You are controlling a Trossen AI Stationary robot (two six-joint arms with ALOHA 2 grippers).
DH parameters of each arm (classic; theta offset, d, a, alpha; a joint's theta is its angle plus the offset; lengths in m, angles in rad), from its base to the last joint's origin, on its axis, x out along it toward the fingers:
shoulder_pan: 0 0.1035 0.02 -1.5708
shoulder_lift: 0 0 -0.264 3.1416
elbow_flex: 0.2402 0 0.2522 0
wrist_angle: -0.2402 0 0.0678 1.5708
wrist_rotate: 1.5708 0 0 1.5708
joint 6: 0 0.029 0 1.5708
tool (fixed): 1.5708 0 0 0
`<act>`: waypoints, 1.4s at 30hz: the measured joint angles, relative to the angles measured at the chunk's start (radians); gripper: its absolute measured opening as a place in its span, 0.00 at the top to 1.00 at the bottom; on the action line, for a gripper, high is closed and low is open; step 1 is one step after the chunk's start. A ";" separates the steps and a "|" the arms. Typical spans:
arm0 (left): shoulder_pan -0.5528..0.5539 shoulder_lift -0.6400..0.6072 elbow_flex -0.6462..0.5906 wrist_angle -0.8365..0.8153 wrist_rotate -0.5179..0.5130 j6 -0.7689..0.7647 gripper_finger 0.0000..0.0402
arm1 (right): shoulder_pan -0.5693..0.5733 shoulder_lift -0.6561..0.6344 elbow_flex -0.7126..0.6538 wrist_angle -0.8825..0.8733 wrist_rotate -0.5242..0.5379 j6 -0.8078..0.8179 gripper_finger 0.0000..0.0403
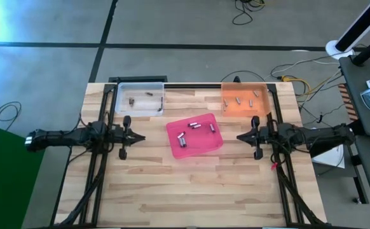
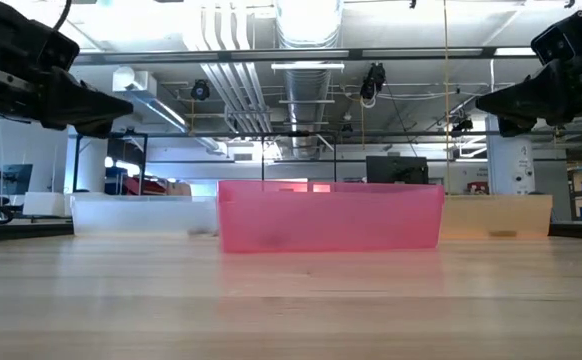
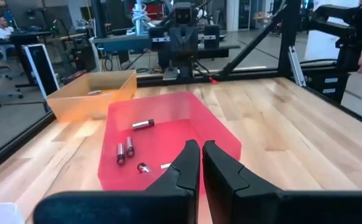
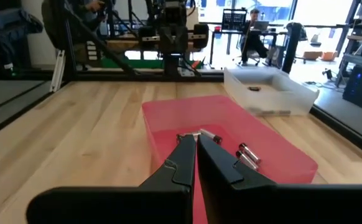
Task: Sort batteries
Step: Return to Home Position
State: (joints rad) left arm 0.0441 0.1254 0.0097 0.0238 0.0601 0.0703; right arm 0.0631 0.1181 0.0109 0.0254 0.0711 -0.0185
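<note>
Pink tray holds batteries; left gripper and right gripper flank it, fingers pressed together, empty. Best to retract level, clear of its walls.

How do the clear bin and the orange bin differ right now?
The clear bin is colourless and sits back-left; the orange bin is tinted and sits back-right. The orange bin holds more batteries than the clear bin, which shows only a few. Both are rectangular and open-topped.

grey concrete floor strewn with cables; ceiling ducts overhead.
</note>
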 joint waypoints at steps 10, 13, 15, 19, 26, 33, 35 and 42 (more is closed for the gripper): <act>0.000 0.036 0.007 -0.005 0.004 -0.001 1.00 | 0.000 0.016 0.000 -0.002 0.000 0.000 0.97; 0.000 0.042 0.010 0.000 0.005 -0.001 1.00 | 0.000 0.016 0.000 -0.002 0.000 0.000 0.97; 0.000 0.045 0.010 0.001 0.005 -0.001 1.00 | 0.000 0.016 0.000 -0.003 0.000 0.000 0.97; 0.000 0.051 0.011 0.002 0.004 -0.001 1.00 | 0.000 0.016 0.000 -0.002 0.000 0.000 0.97; 0.000 0.060 0.012 0.007 0.004 -0.001 1.00 | 0.000 0.016 0.000 0.000 0.000 0.000 0.97; 0.000 0.060 0.013 0.008 0.004 -0.001 1.00 | 0.000 0.016 0.000 0.000 0.001 0.000 0.97; 0.000 0.063 0.013 0.008 0.004 -0.001 1.00 | 0.000 0.016 0.000 0.000 0.000 0.000 0.97; 0.000 0.063 0.014 0.008 0.003 -0.001 1.00 | 0.000 0.016 0.000 0.001 0.001 0.000 0.97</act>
State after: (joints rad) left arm 0.0441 0.1883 0.0235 0.0322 0.0635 0.0689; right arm 0.0631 0.1337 0.0109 0.0265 0.0719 -0.0185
